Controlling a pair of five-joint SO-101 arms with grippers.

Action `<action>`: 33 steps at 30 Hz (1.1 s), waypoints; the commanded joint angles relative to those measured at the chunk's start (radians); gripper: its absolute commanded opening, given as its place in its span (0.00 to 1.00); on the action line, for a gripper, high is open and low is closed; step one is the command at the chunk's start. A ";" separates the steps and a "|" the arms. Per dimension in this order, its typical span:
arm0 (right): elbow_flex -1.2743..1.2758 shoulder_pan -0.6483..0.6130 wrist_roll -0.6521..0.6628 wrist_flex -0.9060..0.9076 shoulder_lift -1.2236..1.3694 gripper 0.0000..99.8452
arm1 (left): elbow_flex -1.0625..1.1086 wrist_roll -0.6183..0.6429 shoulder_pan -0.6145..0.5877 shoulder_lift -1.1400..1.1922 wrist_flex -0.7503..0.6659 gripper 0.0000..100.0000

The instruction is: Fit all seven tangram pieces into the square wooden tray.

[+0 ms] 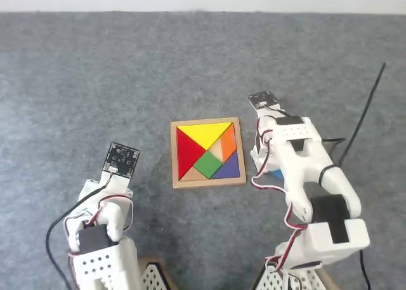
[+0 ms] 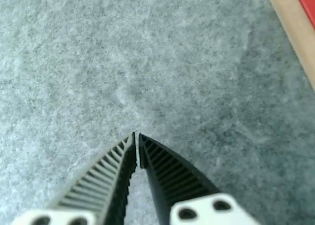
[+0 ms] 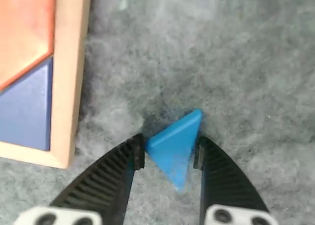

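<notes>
The square wooden tray (image 1: 208,184) lies mid-table and holds yellow (image 1: 204,135), red (image 1: 188,153), green (image 1: 207,164), orange (image 1: 228,141) and dark blue (image 1: 229,167) pieces. A pale wood-coloured triangle (image 1: 217,151) shows at its centre. Just right of the tray, a small light-blue triangle (image 3: 174,144) rests on the carpet. My right gripper (image 3: 169,153) is part open around it, one finger on each side. The tray's corner (image 3: 69,87) is close beside it. My left gripper (image 2: 137,136) is shut with nothing in it, low over bare carpet left of the tray's rim (image 2: 295,28).
Grey carpet covers the whole table. The right arm (image 1: 304,169) stretches along the tray's right side and the left arm (image 1: 104,220) sits at the front left. A black cable (image 1: 365,112) runs off to the right.
</notes>
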 commanded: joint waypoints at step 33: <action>-0.123 -0.271 -0.190 0.196 -0.288 0.01 | -0.021 0.003 -0.009 -0.005 0.008 0.01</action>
